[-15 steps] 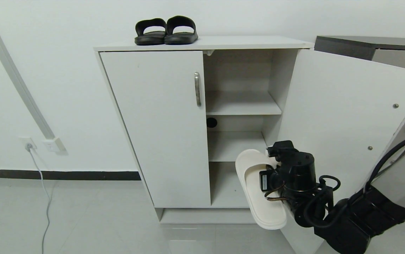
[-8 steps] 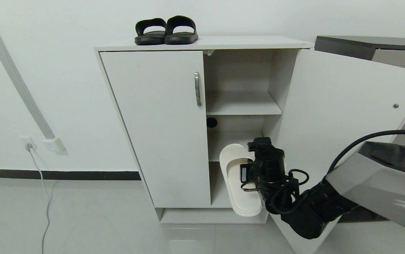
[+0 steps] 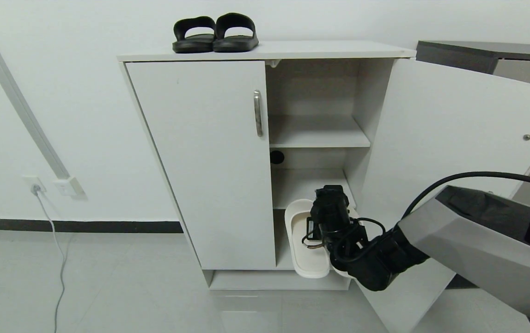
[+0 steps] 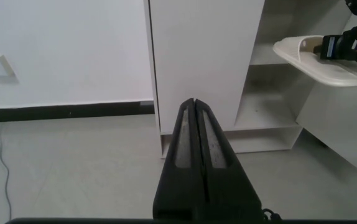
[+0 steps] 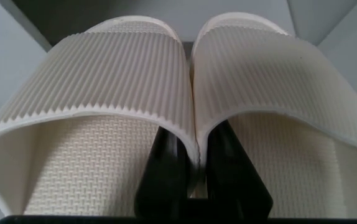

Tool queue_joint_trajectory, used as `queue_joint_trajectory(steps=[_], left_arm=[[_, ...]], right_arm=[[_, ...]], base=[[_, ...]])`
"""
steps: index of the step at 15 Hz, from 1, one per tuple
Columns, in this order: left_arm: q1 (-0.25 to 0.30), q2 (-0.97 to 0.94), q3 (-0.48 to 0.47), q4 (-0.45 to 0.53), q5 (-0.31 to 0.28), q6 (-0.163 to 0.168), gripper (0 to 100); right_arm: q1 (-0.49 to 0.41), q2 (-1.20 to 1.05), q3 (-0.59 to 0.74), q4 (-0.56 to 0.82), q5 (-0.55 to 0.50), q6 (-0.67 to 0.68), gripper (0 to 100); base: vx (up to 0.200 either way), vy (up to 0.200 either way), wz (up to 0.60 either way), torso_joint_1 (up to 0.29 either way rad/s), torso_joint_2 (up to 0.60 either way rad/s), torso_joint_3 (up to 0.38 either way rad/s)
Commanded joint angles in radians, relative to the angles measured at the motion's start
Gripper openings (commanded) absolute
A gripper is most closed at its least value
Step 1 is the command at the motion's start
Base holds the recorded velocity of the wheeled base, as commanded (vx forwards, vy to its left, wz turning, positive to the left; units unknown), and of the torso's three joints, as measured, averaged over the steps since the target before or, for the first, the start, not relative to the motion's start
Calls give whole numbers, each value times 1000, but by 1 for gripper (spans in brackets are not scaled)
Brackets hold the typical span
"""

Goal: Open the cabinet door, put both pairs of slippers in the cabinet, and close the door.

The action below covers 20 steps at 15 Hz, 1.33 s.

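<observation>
While the tall white two-door cabinet (image 3: 329, 46) stands with its right door (image 3: 454, 138) swung wide, a pair of black slide slippers (image 3: 216, 34) sits on the cabinet's top near its left end. Low at the front of the cabinet's open right half hangs the pair of cream ribbed-strap slippers (image 3: 304, 252), their inner edges pinched together by the right tool (image 5: 194, 177); the left tool (image 4: 194, 134), out before the cabinet's shut left door (image 3: 200, 162), is closed on nothing.
</observation>
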Motion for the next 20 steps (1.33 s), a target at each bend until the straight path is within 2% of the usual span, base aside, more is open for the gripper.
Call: queue_joint_trajectory(steps=[1, 7, 9, 12, 13, 20], left_arm=[[0, 1, 0, 0, -1, 2, 0], [0, 1, 0, 0, 1, -1, 0], [0, 1, 0, 0, 1, -3, 0], [0, 1, 0, 0, 1, -4, 0], [0, 1, 0, 0, 2, -4, 0], [0, 1, 0, 0, 1, -3, 0]], right_arm=[[2, 10, -2, -1, 1, 0, 0], [9, 33, -4, -41, -16, -5, 0], [19, 39, -1, -91, -76, -39, 0], [19, 82, 36, -325, -90, -177, 0], [15, 119, 54, -483, -87, -272, 0], [7, 133, 53, -507, -87, -292, 0]], base=[[0, 0, 0, -2, 2, -173], [0, 0, 0, 2, 2, -198], [0, 0, 0, 10, 7, -166], [0, 0, 0, 0, 0, 0], [0, 0, 0, 0, 0, 0], [0, 0, 0, 0, 0, 0]])
